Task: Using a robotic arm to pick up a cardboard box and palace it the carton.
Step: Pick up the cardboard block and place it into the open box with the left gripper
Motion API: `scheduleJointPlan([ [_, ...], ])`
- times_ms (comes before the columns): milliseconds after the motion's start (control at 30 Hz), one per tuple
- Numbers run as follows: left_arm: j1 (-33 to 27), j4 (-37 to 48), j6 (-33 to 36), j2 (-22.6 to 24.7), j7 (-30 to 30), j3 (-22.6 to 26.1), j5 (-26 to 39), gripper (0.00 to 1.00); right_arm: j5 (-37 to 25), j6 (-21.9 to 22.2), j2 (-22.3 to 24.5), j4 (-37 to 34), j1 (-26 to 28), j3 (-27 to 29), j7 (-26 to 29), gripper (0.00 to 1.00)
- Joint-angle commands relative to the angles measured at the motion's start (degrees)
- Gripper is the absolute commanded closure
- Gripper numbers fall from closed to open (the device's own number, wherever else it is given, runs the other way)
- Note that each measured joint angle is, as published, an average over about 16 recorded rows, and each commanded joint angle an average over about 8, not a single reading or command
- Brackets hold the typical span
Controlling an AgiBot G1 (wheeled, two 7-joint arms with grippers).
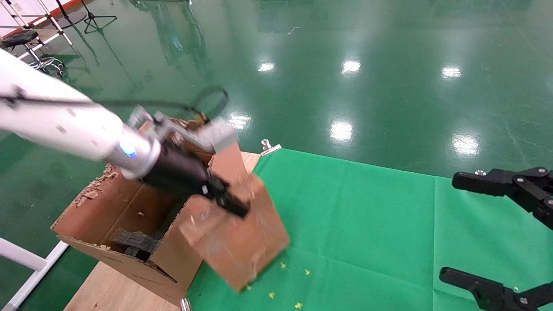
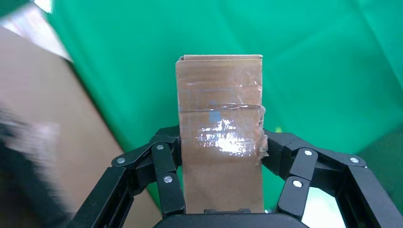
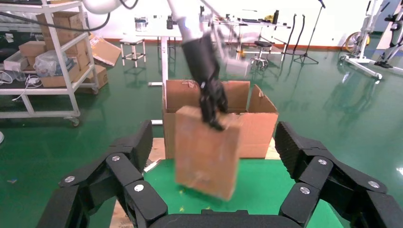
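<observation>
Left gripper (image 1: 231, 203): jaws clamped on cardboard box (image 1: 235, 239) | box airborne above desk (image 1: 389, 224), long axis tilted, carton (image 1: 125, 224) just beside, robot's left | right gripper (image 1: 479, 233): parked, jaws spread

Cardboard box (image 2: 221, 137) clamped between left claw (image 2: 219, 156) fingers (image 2: 164, 164).

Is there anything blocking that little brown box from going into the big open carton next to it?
The carton's near upright flap stands between the small closed brown cardboard box, gripped in the left gripper, and the large corrugated carton. The box must clear that flap. Dark foam blocks lie inside.
</observation>
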Motion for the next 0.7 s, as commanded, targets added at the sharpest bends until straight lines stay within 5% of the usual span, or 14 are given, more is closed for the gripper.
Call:
scheduleJointPlan([
  [33,-1.42,0.2,0.16,-0.52,0.92,-0.4,-0.12,1.0,0.0,0.0,0.0,0.0,0.0,0.0,0.0,0.0],
  [467,-19.16,17.93,-3.46,-3.31,18.55,-5.02,7.52,1.0,0.02,0.0,0.01,-0.01,0.01,-0.03,-0.01,0.0],
  [700,-21.42,29.55,-2.06,-5.82,26.01,-3.26,12.07,1.0,0.02,0.01,0.01,-0.01,0.01,-0.04,-0.02,0.0],
])
